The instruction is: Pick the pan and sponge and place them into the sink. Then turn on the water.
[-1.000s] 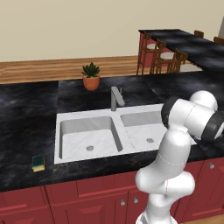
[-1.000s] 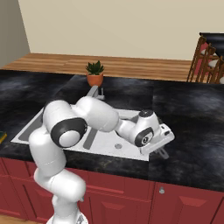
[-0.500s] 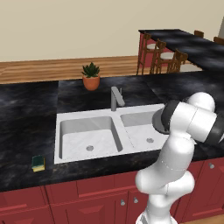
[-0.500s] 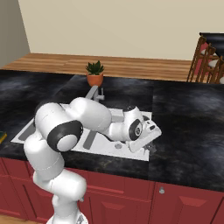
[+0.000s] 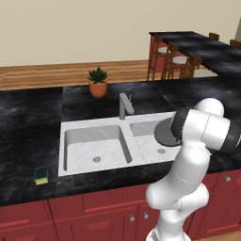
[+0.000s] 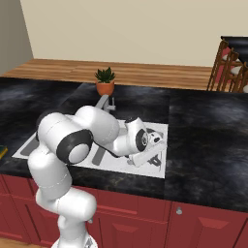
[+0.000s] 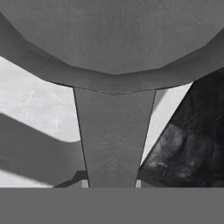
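One pan [image 5: 165,132] over right sink [image 5: 94,151] basin.

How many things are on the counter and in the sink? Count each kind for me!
Pan: 1
Sponge: 1
Potted plant: 1
Faucet: 1
Sink basins: 2
Total: 6
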